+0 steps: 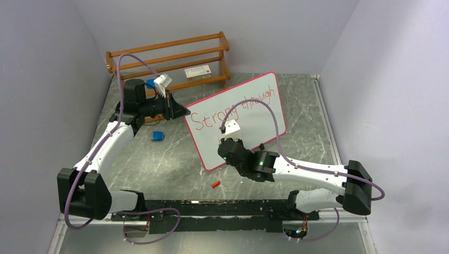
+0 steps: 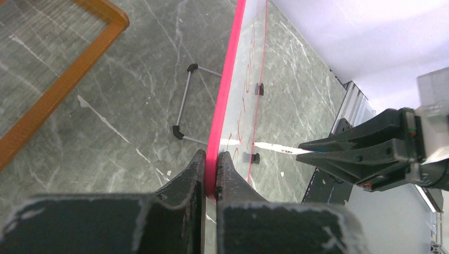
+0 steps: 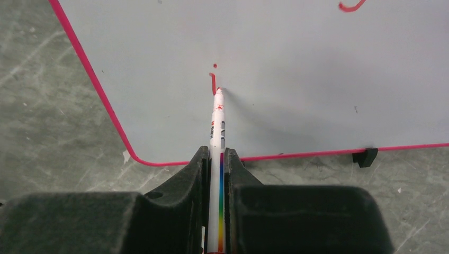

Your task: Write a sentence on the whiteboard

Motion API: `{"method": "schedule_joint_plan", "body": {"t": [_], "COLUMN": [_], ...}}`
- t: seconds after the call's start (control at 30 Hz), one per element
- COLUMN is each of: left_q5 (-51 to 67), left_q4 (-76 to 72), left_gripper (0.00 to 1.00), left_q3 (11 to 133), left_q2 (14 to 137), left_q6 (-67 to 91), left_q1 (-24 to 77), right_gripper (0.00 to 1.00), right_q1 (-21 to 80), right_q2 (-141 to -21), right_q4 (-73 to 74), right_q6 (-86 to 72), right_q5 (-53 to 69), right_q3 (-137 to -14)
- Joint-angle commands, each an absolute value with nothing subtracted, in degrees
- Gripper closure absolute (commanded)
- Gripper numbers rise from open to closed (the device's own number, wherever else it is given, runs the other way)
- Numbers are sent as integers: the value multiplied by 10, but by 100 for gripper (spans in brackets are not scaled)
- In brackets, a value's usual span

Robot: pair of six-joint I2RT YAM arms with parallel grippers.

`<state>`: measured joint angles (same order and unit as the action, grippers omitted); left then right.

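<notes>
Setting: grey marbled table (image 1: 159,159) between pale lilac walls, with a wooden rack (image 1: 169,58) at the back.
Whiteboard (image 1: 249,119): stands propped on the table in front of the rack, turned at an angle. It has a white face, a thin pink-red rim, rounded corners and small black feet (image 3: 365,157).
Sentence (image 1: 209,119): red handwriting. The top line reads "Strong through"; below it there is only a dotted "i".
Left gripper (image 2: 212,156): jaws pinched tight on the board's pink rim at its upper left corner.
Right gripper (image 3: 216,153): jaws closed around a white marker (image 3: 217,121) with a rainbow stripe. Its red tip touches the board at the foot of the "i".
Loose items: a small red piece (image 1: 215,184) lies near the board's lower corner; a small blue object (image 1: 157,136) lies to the board's left.
</notes>
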<state>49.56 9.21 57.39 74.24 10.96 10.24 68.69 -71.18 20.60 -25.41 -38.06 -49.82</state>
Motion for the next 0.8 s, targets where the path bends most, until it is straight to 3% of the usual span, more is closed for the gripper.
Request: {"method": "schedule_joint_plan", "body": {"t": [0.0,0.77], "left_q5": [438,438], "left_q4": [138,138], "left_gripper": [95,95], "left_q3": [564,565], "left_q2": [758,760], "left_q6": [75,75], "left_q1": [111,111], "right_gripper": [100,100], "right_q1": [674,642], "right_q2": [-676,-680], "right_q4": [171,162], "right_q6": [-245,-248], "right_q5": [-391,-338], "right_q3": [-491,-468]}}
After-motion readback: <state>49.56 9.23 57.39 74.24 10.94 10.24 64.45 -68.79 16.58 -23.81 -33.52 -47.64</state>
